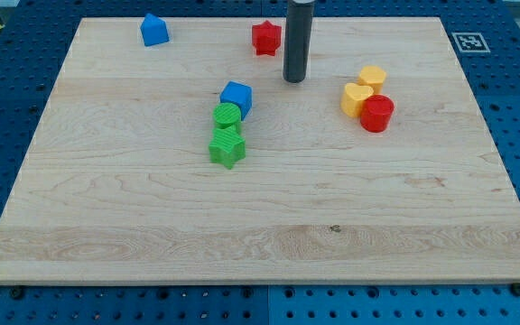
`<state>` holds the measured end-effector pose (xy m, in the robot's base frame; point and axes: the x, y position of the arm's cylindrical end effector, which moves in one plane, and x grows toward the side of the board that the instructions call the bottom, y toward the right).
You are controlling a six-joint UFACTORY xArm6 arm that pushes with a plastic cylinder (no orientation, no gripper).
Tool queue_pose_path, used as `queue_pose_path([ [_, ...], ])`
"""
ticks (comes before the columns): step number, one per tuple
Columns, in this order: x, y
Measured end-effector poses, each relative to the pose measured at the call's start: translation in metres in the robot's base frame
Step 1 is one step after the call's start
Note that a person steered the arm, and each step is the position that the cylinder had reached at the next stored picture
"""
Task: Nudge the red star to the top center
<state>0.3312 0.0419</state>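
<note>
My tip (295, 79) is a bare rod end: nothing to spread or pinch, and it touches no block. It sits on the wooden board (152, 226) near the view's top, a little right of centre.

Red star (266, 38): just up and to the view's left of my tip, near but apart, already close to the board's top edge and about centre. My judgement is that little is left to do, a small correction at most.

Doing it well:
- The star is already near the top edge, so a push from below risks running it off the board. Keep any stroke short and slow.
- Contact the star's body square-on; a hit on a point will likely spin it, not shift it.
- Approach path from my tip to the star looks free of other blocks.

Count, placed from my tip:
- Red: two. The star, and a red cylinder (377, 114) down-right.
- Yellow: two. A yellow heart (357, 98) and another yellow block (372, 78), both to the right, touching the cylinder group.
- Blue: two. A blue cube (236, 97) down-left; a blue block (154, 31) far left, near the top.
- Green: two. A green round block (227, 116) and a green star (227, 147), stacked in a line below the cube.

Eight blocks in all.
</note>
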Motion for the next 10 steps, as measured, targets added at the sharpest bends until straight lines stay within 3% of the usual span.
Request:
queue_pose_path([
  [2, -0.007, -0.017],
  [5, -0.071, -0.033],
  [7, -0.08, -0.035],
  [10, -0.08, -0.154],
])
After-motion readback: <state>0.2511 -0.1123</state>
